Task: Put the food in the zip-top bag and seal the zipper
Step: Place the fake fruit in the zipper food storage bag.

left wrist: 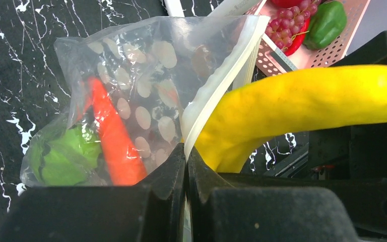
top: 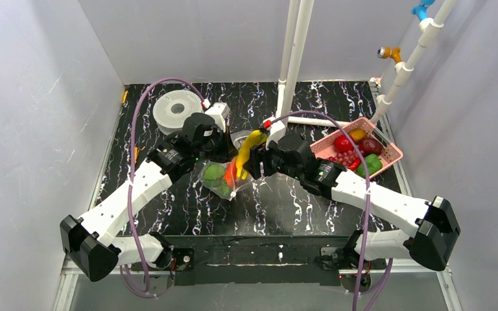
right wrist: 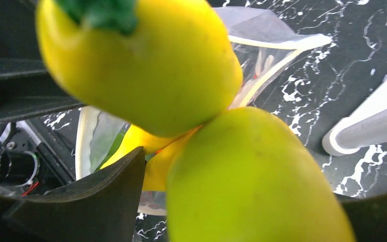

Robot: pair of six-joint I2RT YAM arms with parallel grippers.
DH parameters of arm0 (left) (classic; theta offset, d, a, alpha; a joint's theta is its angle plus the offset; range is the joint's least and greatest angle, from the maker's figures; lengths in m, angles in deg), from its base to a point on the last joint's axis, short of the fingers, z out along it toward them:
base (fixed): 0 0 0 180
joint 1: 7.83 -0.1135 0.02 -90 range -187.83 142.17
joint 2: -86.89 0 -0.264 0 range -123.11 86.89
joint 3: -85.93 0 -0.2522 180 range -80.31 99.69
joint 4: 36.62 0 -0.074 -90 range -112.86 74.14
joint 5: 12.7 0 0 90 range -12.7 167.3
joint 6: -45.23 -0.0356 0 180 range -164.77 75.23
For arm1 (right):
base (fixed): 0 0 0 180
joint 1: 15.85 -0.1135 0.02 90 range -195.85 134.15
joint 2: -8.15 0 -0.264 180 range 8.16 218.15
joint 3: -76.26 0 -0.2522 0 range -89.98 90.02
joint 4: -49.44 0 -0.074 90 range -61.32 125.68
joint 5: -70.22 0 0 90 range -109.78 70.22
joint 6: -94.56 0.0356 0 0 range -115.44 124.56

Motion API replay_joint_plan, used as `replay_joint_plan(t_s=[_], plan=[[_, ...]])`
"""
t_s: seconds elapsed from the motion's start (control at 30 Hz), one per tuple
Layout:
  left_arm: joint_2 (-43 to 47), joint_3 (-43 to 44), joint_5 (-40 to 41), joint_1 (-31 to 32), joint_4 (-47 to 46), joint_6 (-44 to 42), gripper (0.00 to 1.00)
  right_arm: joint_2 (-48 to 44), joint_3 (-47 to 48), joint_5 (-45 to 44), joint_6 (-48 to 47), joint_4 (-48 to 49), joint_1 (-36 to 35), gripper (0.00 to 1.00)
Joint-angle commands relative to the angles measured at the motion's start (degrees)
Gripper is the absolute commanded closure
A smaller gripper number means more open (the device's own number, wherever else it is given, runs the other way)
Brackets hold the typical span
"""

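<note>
Pinching the zip-top bag [left wrist: 146,75] rim, the left end effector [left wrist: 186,154] is clamped closed. The right end effector [right wrist: 252,191], wide around the banana [right wrist: 146,65], should probably angle it downward.

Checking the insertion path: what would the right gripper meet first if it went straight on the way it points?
Probably the open mouth of the zip-top bag; the yellow banana in the right gripper leads and would enter first. Depth unclear.

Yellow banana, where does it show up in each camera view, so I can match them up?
Top external: yellow banana at centre, just right of the bag.
Left wrist: banana across the right half, reaching the right edge.
Right wrist: banana fills the middle, close up.
Shared landmark: zip-top bag, beside it everywhere.
</note>
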Motion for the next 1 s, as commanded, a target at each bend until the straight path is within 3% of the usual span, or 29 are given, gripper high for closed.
replay_joint_plan(t_s=[0.0,0.37,0.6,0.7,0.97], plan=[[1.97,-0.44,-2.08,0.02,-1.27,0.35,1.0,0.62,4.43,-10.65,3.85,0.39,-2.72,0.8],[2.36,-0.95,-2.17,0.01,-1.79,0.79,1.0,7.08,10.37,-16.4,7.16,-8.17,-4.81,0.29],[2.41,-0.96,-1.61,0.05,-1.67,0.54,1.0,6.11,11.22,-15.58,5.62,-12.69,-4.83,0.04],[2.15,-0.88,-1.76,0.04,-1.68,0.54,1.0,6.18,12.91,-16.34,5.13,-17.97,-4.81,0.02],[1.98,-0.96,-1.38,0.02,-1.6,0.47,1.0,1.14,11.63,-16.01,6.38,-20.65,-4.81,0.02]])
